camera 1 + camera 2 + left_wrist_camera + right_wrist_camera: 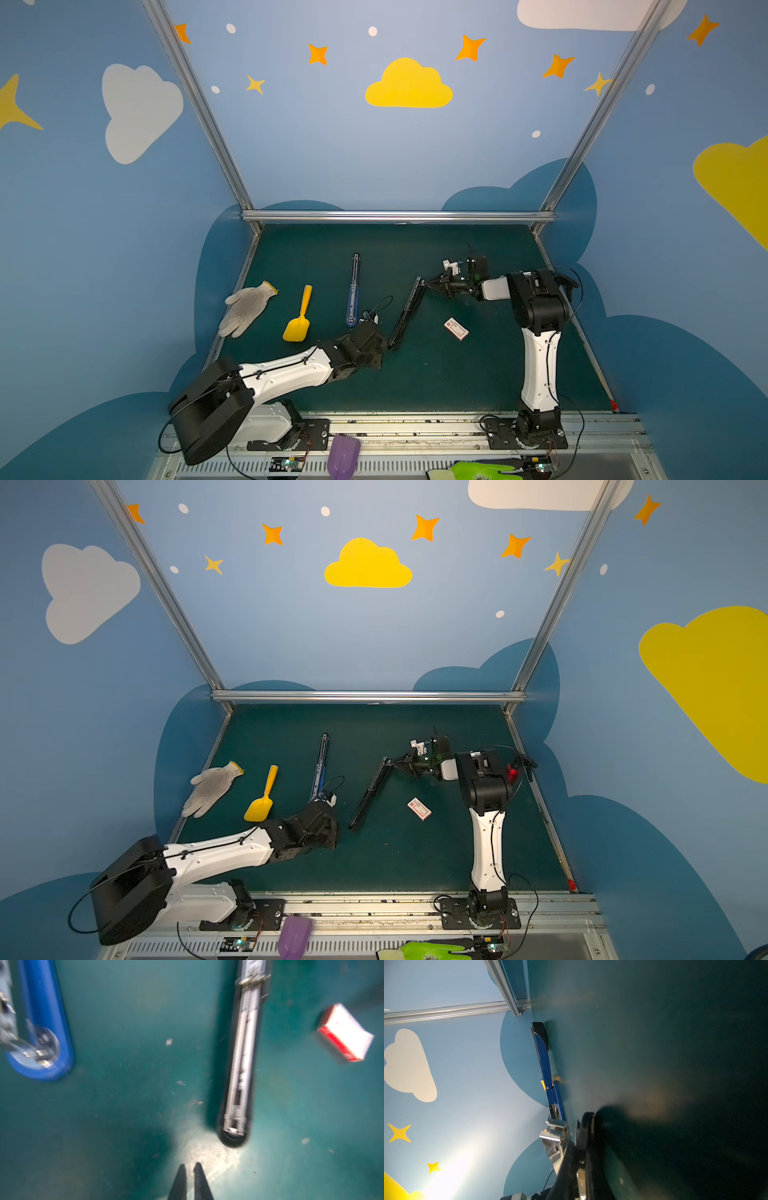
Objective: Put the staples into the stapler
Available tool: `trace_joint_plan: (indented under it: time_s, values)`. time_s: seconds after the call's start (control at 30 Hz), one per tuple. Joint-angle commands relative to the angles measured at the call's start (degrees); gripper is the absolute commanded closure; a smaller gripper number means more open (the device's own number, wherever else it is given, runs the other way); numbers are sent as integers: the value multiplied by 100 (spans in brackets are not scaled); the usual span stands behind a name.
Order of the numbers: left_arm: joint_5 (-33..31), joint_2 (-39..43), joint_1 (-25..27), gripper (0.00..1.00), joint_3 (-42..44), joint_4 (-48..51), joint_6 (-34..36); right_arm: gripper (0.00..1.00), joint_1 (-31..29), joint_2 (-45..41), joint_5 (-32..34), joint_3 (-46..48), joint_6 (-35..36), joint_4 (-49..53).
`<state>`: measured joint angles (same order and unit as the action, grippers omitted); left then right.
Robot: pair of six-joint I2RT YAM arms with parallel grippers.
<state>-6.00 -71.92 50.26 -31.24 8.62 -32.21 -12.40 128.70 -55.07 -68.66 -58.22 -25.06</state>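
A long black stapler [406, 312] [370, 793] lies slanted mid-table, its silver channel [242, 1059] facing up. My right gripper [424, 283] [391, 763] [575, 1136] is shut on its far end. My left gripper [190, 1165] hovers just short of the stapler's near end, with only a narrow gap between its fingertips and nothing in it. In both top views the left wrist [357, 345] hides it. A white box with a red mark [456, 328] [419, 808] [346, 1032] lies closed to the right of the stapler. The staples are hidden.
A long blue stapler [353, 291] [45, 1022] [544, 1059] lies left of the black one. Further left are a yellow scoop [299, 316] and a white glove [249, 307]. A purple scoop [343, 455] and a green glove [482, 471] sit on the front rail.
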Motion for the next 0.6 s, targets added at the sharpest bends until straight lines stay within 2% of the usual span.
trace_joint_plan:
  time_s: [0.0,0.1,0.2,0.27,0.57]
  values:
    - [-195,346,37,77,-29,471,-212,100,89,388,743,46,43,306]
    - [-196,563,43,65,-139,458,-244,97,91,342,768,29,144,491]
    - [-169,469,45,60,-418,492,-126,78,111,186,899,33,355,867]
    - [-93,281,45,57,-638,540,-29,73,136,67,976,55,473,1087]
    - [347,-636,191,45,-1567,608,283,67,322,-692,1588,178,1266,2398]
